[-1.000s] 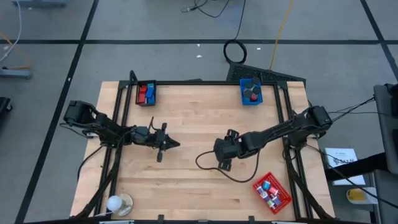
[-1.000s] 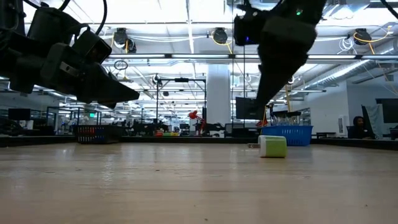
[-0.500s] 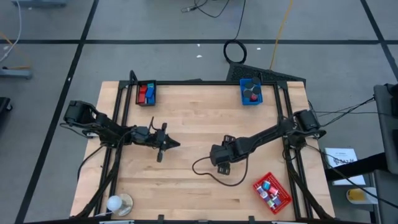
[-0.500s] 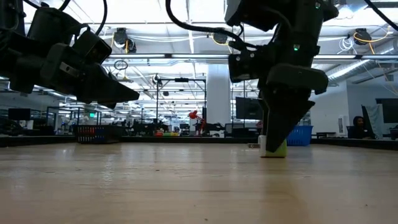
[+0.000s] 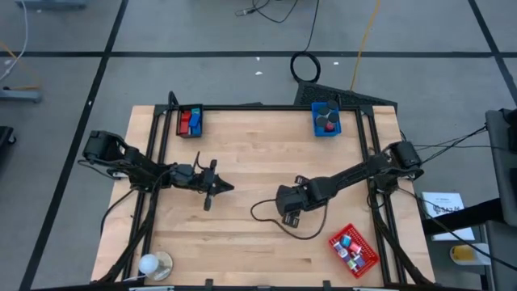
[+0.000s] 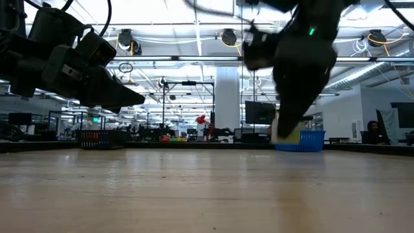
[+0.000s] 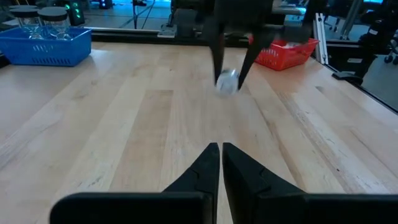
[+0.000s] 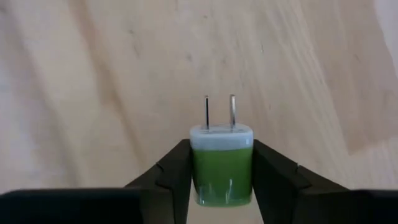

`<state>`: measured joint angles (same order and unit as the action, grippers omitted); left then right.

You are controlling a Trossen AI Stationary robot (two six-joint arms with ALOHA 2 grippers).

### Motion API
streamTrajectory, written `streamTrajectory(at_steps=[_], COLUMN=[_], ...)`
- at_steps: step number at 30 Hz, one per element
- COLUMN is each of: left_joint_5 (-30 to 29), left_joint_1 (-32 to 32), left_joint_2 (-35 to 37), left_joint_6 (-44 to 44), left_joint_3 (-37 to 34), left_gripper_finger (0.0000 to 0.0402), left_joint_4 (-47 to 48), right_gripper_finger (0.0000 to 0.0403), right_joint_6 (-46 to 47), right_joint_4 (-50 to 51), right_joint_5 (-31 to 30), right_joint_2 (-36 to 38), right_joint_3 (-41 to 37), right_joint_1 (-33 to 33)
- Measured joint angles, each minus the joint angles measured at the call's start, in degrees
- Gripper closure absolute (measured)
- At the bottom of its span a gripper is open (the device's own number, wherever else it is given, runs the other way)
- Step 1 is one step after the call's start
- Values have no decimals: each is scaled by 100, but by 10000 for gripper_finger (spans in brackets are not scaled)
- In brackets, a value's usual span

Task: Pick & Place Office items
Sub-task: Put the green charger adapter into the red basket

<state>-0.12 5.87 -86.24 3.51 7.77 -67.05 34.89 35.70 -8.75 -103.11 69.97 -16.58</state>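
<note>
Lifted off the wood since half a second ago, the green charger (image 8: 221,165) now hangs clear of the table (image 5: 242,162) in my right gripper (image 8: 221,180), whose fingers (image 8: 176,171) are clamped on both its sides, prongs pointing forward past the fingertips. From the low view I see it raised in front of the blue tray (image 6: 304,140). The red tray (image 5: 354,249) sits near that gripper, toward the table's front right corner. My left gripper (image 7: 221,163) hovers well apart, fingers pressed together on nothing.
</note>
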Motion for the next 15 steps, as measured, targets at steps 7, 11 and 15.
streamTrajectory(at_steps=[7, 11, 15], left_joint_5=[0, 0, 0], left_joint_1=[0, 0, 0], left_joint_2=[0, 0, 0], left_joint_6=[-2, -2, -2], left_joint_3=[0, 0, 0], left_gripper_finger=[378, 378, 378], left_joint_4=[0, -2, -2], right_gripper_finger=[280, 278, 277], right_joint_6=[1707, 3107, 4487], right_joint_4=[859, 1521, 1939], right_joint_5=[24, 49, 165], right_joint_2=[1133, 1661, 1967], right_joint_3=[0, 0, 0], right_joint_1=[-734, -1482, -2349])
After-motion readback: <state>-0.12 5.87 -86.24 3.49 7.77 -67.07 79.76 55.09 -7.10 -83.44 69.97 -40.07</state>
